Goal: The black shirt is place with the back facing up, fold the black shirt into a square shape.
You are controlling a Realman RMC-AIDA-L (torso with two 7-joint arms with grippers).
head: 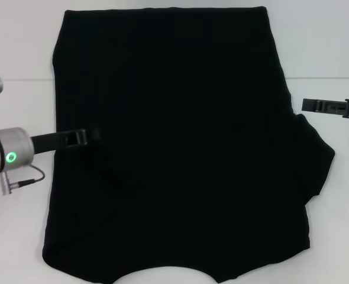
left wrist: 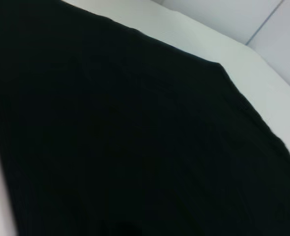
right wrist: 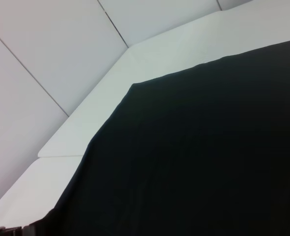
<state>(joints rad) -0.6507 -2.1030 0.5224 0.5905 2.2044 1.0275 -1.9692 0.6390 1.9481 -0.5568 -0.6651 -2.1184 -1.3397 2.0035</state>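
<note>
Nearest to us in the head view lies the neck end of the black shirt (head: pixel 174 148), its curved edge running along the bottom of the picture. We see the cloth spread flat on the white surface (head: pixel 328 53), plain side up, with no lettering showing. It covers most of the middle of the surface, its far edge straight and close to the far border. On the right a short sleeve sticks out sideways from the body of the shirt; on the left the side edge looks straight, and some soft wrinkles gather near the left hand.

Our left hand (head: pixel 83 138) reaches in from the left on its grey arm, which shows a green light ring, and its black tip lies over the left side edge of the shirt. Its fingers are pressed together, but we cannot tell whether they pinch any cloth, since black lies against black there.

Our right hand (head: pixel 309 106) comes in from the right edge and sits over bare surface just beside the shirt, above the sleeve in the picture. We cannot tell its finger state.

Both wrist views show mostly dark cloth (left wrist: pixel 135 132) (right wrist: pixel 209 157), with white surface beyond it and pale wall panels (right wrist: pixel 46 44) behind.
</note>
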